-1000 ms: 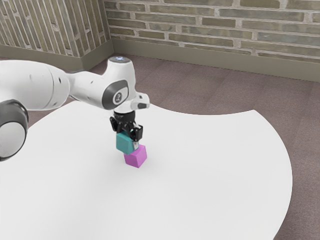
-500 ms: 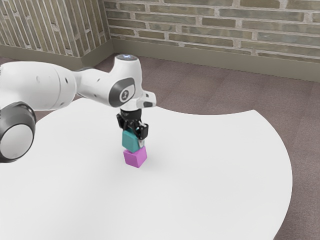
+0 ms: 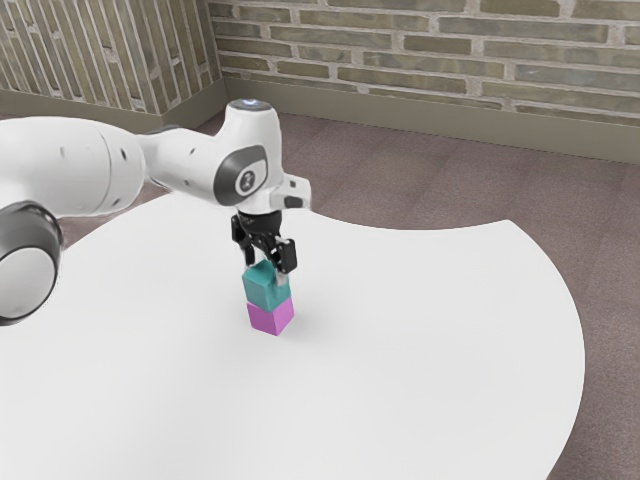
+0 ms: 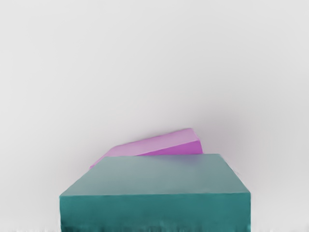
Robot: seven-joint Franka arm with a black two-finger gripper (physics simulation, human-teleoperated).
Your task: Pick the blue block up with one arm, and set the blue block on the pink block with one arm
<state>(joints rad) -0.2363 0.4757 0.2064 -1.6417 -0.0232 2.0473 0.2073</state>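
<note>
the gripper [image 3: 266,262] points straight down over the stack. its two black fingers are spread, one to each side of the upper edge of the blue block [image 3: 266,288]. from the side they look parted a little wider than the block rather than pinching it, and their tips reach only as far as its top.

the blue block, a teal shade, sits on the pink block [image 3: 270,318]. it is upright and roughly squared with it, and the two make a small tower. in the wrist view the blue block [image 4: 154,193] lies just under the hand, showing its flat top face and one side. a wedge of the pink block [image 4: 159,145] shows from behind and below it, turned slightly relative to the blue one.

the stack stands on the white round table [image 3: 420,350], toward the exterior view's left half and well in from the rim. a soft shadow lies around the base of the pink block.

the white arm [image 3: 150,175] comes in from the exterior view's left, bends at a round wrist joint and drops down to the hand. beyond the table lie a brown floor [image 3: 450,180] and a brick wall [image 3: 420,50].
</note>
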